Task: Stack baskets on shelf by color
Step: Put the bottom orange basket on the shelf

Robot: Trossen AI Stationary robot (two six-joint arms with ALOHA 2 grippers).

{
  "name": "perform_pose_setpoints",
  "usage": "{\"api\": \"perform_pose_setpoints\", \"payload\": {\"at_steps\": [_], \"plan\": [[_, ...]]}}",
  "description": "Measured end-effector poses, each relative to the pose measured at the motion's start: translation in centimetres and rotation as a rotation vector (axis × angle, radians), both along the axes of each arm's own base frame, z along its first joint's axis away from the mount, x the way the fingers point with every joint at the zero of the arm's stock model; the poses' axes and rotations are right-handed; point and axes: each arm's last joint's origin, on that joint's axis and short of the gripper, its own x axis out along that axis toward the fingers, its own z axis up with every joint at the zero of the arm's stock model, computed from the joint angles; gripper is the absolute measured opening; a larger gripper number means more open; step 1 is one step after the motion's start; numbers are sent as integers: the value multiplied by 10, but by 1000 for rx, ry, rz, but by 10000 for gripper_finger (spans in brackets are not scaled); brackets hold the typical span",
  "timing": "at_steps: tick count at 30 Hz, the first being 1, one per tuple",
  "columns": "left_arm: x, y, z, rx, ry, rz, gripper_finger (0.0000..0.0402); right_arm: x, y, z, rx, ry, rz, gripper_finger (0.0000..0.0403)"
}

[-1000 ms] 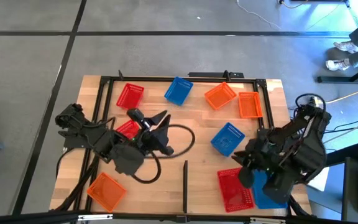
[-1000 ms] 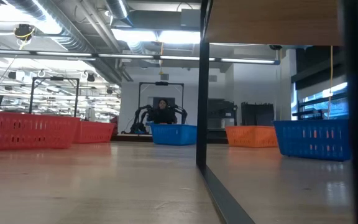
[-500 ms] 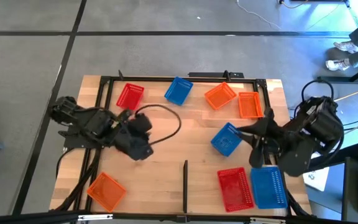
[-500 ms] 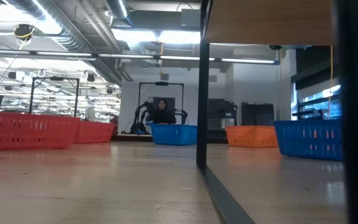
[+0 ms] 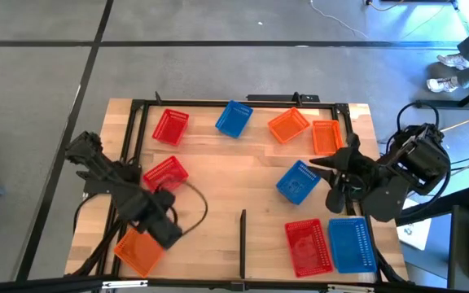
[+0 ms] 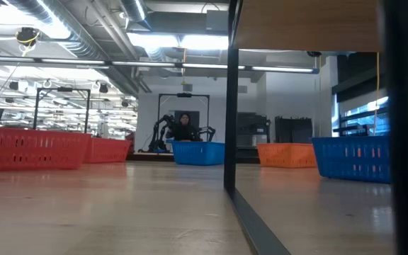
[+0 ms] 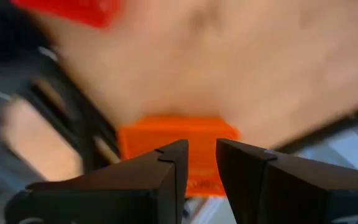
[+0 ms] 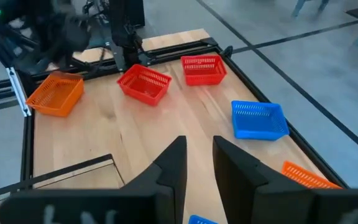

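Orange basket (image 5: 139, 249) sits at the shelf's (image 5: 218, 175) near-left corner, left claw (image 7: 199, 163) just above it, fingers narrowly parted, empty. Right claw (image 8: 196, 163), likewise narrow and empty, hovers near a blue basket (image 5: 298, 181).

A robotics lab or industrial workshop. The low view looks across the tabletop (image 6: 119, 212) into a long hall with exposed ceiling ducts (image 6: 69, 28), strip lights (image 6: 190, 42) and metal racking (image 6: 62, 106); another robot arm rig (image 6: 183, 127) stands at the far wall. The high view shows grey concrete floor (image 5: 218, 73) with loose cables (image 5: 340, 24).
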Motion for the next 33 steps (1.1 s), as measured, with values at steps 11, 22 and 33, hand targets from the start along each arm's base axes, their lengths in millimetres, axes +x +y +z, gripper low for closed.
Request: {"api": "perform_pose_setpoints", "payload": {"at_steps": [11, 22, 33], "plan": [[-8, -46, -61, -185, -132, -27, 75, -11, -13, 8, 14, -48, -19, 77], [-24, -57, -94, -212, -114, -12, 75, -14, -19, 14, 34, -103, -47, 77], [-29, -54, -111, -207, -94, 28, 76, -11, -27, 15, 12, -96, -75, 77]]}}
